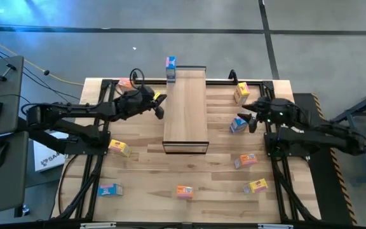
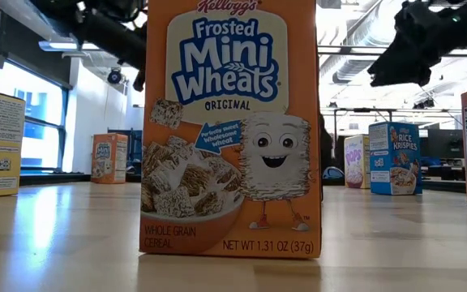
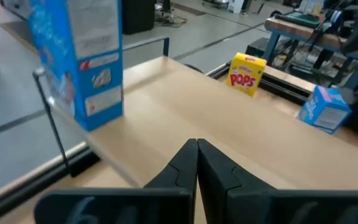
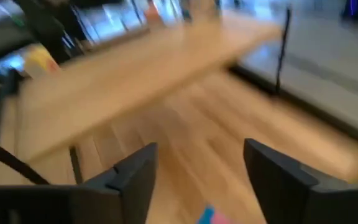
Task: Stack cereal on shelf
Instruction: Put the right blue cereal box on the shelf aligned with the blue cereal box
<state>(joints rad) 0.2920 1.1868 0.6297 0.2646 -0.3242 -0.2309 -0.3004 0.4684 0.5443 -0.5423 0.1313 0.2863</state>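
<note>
Now, risk: we may topple the small blue cardboard cereal box (image 1: pixel 237 124) beside our wide right gripper (image 1: pixel 251 119).
Left gripper (image 1: pixel 159 108): closed, empty, over the long light-wood shelf (image 1: pixel 185 109).

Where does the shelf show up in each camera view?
High: shelf, middle of the table.
Low: not visible; an orange cereal box fills the middle.
Left wrist: its light top fills the centre.
Right wrist: blurred, slanting across the upper half.
Landmark: blue box standing on the shelf's far corner.

Grey floor (image 1: pixel 310 57); bright window (image 2: pixel 31 122)
</note>
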